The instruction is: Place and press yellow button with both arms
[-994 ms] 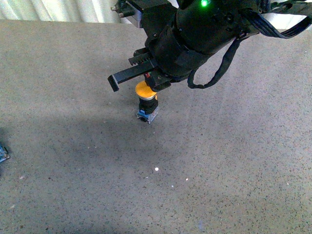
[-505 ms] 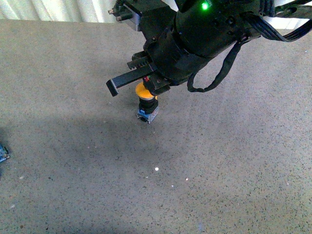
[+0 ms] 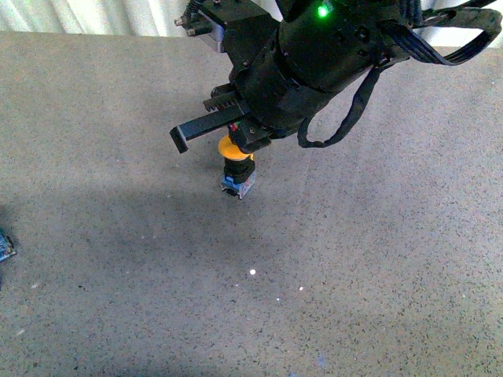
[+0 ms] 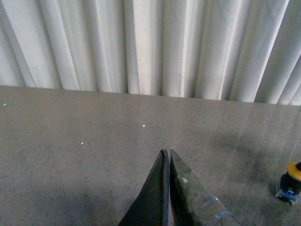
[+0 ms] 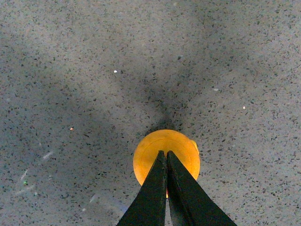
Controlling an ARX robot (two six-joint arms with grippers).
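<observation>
The right gripper point(image 5: 166, 154) now sits slightly lower than before, still hiding part of the yellow button point(image 3: 236, 168).

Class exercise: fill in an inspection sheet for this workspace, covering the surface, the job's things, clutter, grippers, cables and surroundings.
Surface: grey speckled surface, a few white specks, soft shadows.
Job's things: yellow button standing upright on its blue-grey base, beneath the right arm.
Clutter: small blue object at the edge of the front view, cut off, so it cannot be identified.
Grippers: right gripper shut, tips over the yellow cap, contact cannot be told; left gripper shut, well apart from the button.
Cables: black cable loop hanging from the right arm, not touching the button.
Surroundings: white pleated curtain behind the surface.
</observation>
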